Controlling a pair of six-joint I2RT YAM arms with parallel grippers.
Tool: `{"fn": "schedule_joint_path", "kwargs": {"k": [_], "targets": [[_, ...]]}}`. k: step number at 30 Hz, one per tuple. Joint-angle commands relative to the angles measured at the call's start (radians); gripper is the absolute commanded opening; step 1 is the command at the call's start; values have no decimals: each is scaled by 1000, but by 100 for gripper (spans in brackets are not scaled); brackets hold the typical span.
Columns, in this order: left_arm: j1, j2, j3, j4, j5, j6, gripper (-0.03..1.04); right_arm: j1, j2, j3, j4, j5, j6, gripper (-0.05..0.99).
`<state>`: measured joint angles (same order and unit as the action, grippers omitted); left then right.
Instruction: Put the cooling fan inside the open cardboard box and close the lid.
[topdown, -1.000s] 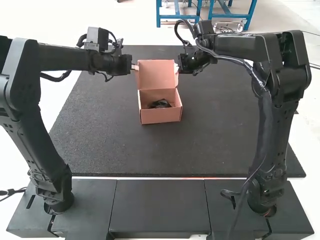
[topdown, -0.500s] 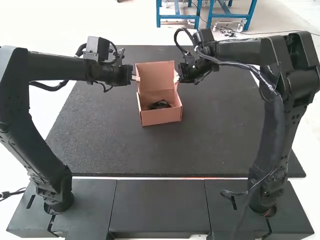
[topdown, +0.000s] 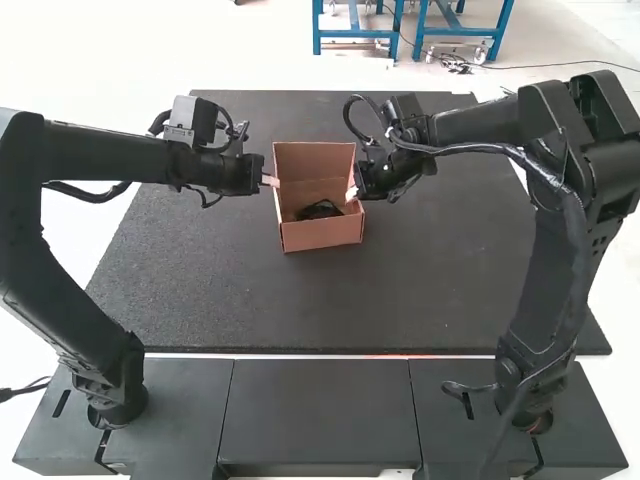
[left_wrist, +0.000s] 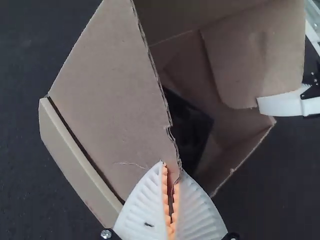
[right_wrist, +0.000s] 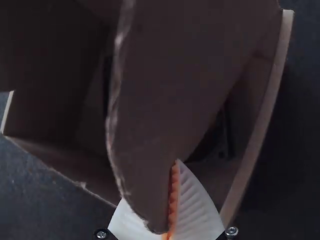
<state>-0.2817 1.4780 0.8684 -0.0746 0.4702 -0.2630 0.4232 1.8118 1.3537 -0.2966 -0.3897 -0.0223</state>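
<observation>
High view: cardboard box (topdown: 320, 228) on black mat (topdown: 200, 270), lid (topdown: 315, 162) raised.

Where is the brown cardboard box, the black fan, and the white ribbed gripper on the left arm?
Brown cardboard box (topdown: 322, 230): high view, front wall.
Black cooling fan (topdown: 320, 209): high view, its top, inside the box.
Left arm's white ribbed gripper (left_wrist: 170, 172): left wrist view, between its fingertips.

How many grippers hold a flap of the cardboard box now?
2. The left gripper pinches the left flap of the cardboard box; the right gripper pinches the right flap, across the opening. Neither grip is hidden.
</observation>
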Motion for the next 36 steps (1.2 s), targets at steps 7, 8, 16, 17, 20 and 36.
{"fn": "schedule_joint_path", "kwargs": {"k": [7,8,16,17,20,36], "targets": [[-11,-62,-89,39,27,2,1,22,-65,-108,30,-55,-7,-2],[-11,-65,-100,44,27,1,1,20,-71,-120,39,-55,-7,-2],[-22,-79,-174,113,27,-25,4,20,-97,-171,71,-51,-5,8],[-25,-82,-175,121,24,-30,7,20,-101,-173,71,-48,-5,12],[-27,-88,-167,128,21,-35,40,19,-111,-174,71,-41,-4,30],[-14,-208,-37,105,53,-116,85,23,-243,-186,128,-43,68,91]]}}
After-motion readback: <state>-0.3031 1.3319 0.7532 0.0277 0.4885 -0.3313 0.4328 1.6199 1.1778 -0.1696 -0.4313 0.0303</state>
